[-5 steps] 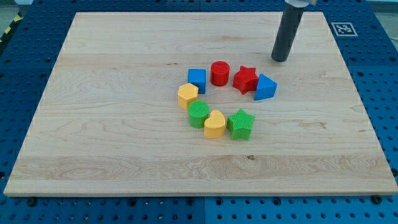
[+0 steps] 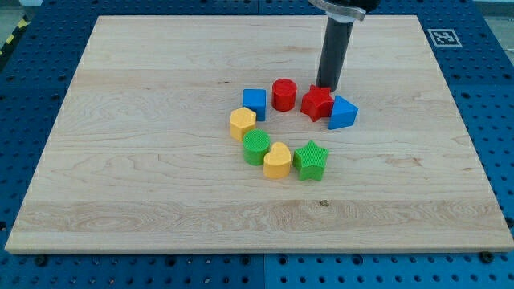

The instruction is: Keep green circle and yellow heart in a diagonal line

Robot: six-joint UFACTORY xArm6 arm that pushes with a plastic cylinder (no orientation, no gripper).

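Note:
The green circle (image 2: 256, 148) sits near the board's middle. The yellow heart (image 2: 277, 160) touches it on its lower right, so the pair runs diagonally down to the view's right. My tip (image 2: 328, 86) is at the view's upper right of them, just behind the red star (image 2: 317, 103) and close to the blue triangle (image 2: 342, 113). It is well apart from the green circle and the yellow heart.
A green star (image 2: 312, 160) touches the heart's right side. A yellow hexagon (image 2: 242, 123) sits just above the green circle. A blue cube (image 2: 254, 103) and a red cylinder (image 2: 283, 94) lie further up. The wooden board (image 2: 120, 160) rests on a blue perforated table.
My tip has moved to the view's left and slightly down, from the open board at the upper right to just behind the red star. No block has moved.

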